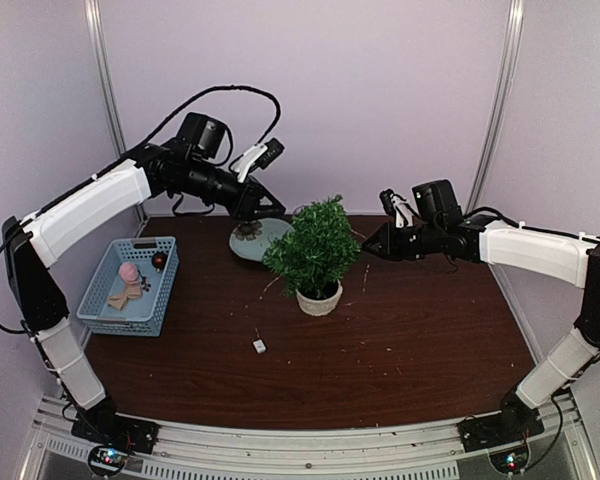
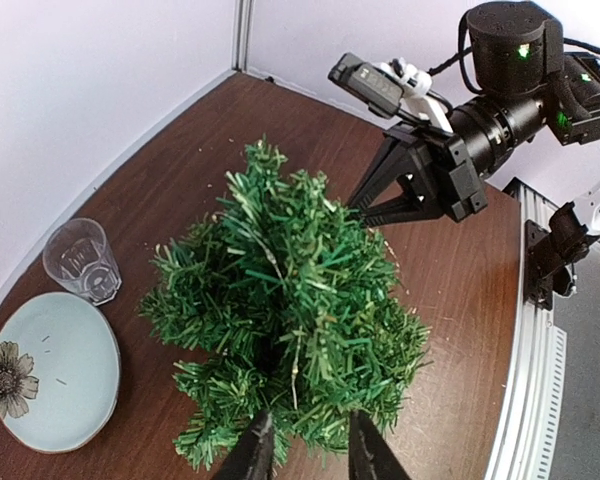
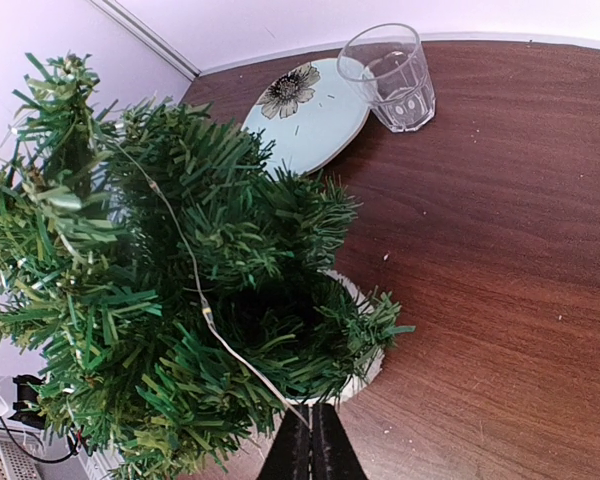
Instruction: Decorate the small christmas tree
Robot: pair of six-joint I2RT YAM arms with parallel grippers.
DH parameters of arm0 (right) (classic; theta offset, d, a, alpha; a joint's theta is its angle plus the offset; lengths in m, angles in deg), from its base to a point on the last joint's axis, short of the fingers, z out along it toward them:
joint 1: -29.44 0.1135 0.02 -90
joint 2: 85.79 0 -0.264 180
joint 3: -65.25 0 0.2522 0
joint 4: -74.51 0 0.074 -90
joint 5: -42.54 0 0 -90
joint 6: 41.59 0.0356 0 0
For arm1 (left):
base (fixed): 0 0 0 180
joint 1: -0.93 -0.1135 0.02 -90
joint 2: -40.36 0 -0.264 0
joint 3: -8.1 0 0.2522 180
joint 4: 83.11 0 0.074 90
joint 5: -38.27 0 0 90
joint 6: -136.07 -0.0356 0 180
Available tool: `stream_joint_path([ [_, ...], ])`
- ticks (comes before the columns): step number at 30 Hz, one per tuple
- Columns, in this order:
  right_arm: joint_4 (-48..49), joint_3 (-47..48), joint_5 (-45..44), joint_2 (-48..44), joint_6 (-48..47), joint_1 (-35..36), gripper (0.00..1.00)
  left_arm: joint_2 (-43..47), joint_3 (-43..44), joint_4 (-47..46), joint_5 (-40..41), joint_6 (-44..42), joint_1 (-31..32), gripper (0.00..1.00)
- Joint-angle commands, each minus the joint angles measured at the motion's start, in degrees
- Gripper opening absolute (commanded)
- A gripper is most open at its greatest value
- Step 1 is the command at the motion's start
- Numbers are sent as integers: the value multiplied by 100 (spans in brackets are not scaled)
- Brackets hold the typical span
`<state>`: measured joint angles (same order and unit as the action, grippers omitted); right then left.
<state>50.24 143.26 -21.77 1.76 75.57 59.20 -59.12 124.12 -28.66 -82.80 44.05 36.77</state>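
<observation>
Markings: the only print showing is a dark-centred flower on the pale blue plate (image 2: pixel 55 370).

Task item: the small christmas tree (image 1: pixel 315 250) is standing upright in its round off-white pot (image 1: pixel 320 300) at the middle of the top view. It is resting on the dark wood-grain counter (image 1: pixel 420 340).

Left tool (image 2: pixel 310 430): it is hanging at the bottom edge of its wrist view, over the tree's foliage. Its two dark fingers are standing apart, with green needles showing in the gap and nothing seen gripped. In the top view it is pointing at the tree from the upper left, above the plate.

Right tool (image 3: pixel 305 425): it is sitting at bottom centre of its wrist view with the fingers pressed together. A thin wire (image 3: pixel 208 312) is running from the tips up across the branches toward the upper left and is looking pinched between them. In the top view this tool is pointing at the tree's right side.

Surroundings:
- A clear glass cup (image 2: pixel 82 258) is standing upright just beside the plate, left of frame in the left wrist view, apart from the tree.
- A blue basket (image 1: pixel 168 295) is sitting at the left of the top view, holding a pink piece (image 1: pixel 128 272) and a red ball (image 1: pixel 159 260).
- A small white piece (image 1: pixel 259 346) is lying on the counter below the tree in the top view.

Obstructions: foliage is hiding the pot in the left wrist view, and the left tool is covering part of the plate in the top view.
</observation>
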Motion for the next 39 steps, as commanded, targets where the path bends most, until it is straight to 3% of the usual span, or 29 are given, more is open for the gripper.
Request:
stream_joint_path([
  [1, 75, 123, 26, -1, -35, 21, 0, -329, 251, 221, 6, -227, -24, 24],
  [11, 97, 132, 32, 38, -35, 21, 0, -562, 251, 396, 204, -484, 85, 25],
  [20, 153, 123, 36, 68, -5, 21, 0, -718, 418, 399, 81, -489, 143, 19],
  [25, 161, 132, 40, 75, 0, 26, 0, -783, 509, 390, 24, -479, 161, 0],
  [26, 167, 136, 41, 78, 8, 22, 0, -765, 502, 372, 34, -467, 161, 0],
  [39, 198, 105, 76, 76, 26, 21, 0, -197, -525, -1232, 363, 651, 126, 0],
])
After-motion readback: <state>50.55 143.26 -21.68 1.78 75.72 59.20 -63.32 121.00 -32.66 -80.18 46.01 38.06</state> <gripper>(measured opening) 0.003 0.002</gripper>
